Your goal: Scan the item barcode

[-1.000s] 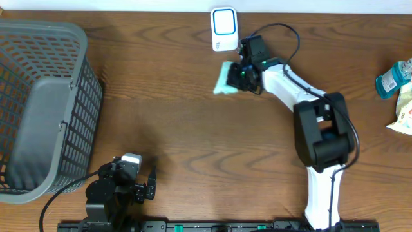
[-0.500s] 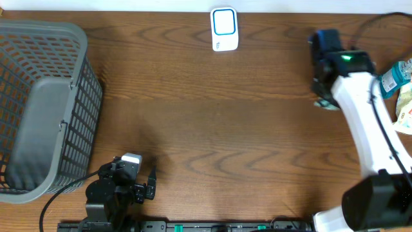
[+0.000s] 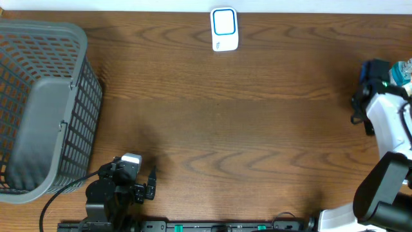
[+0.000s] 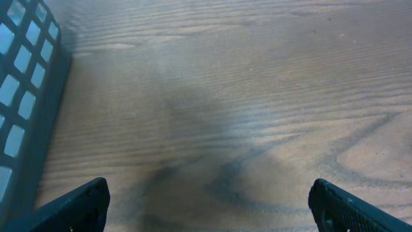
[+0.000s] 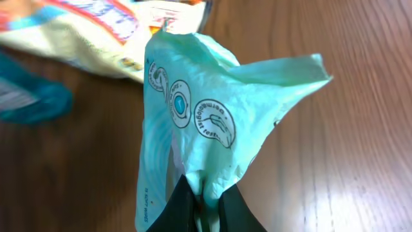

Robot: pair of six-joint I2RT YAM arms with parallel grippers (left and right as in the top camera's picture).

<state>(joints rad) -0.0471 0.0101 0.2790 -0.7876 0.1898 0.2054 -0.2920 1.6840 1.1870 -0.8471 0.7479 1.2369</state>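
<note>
table (image 3: pixel 212 129): dark brown wood, bold wavy grain, fills nearly the whole overhead view. pale strip (image 3: pixel 129 5) runs along its far edge; wall or floor, cannot tell. soft glare (image 5: pixel 364 190) on the wood in the right wrist view.

Soft even light, pale glare on the table (image 5: pixel 360 193) in the right wrist view, pouch (image 5: pixel 193 116) sharp, packet (image 5: pixel 77 32) behind blurred, diffuse grey shadow across the left wrist view.
</note>
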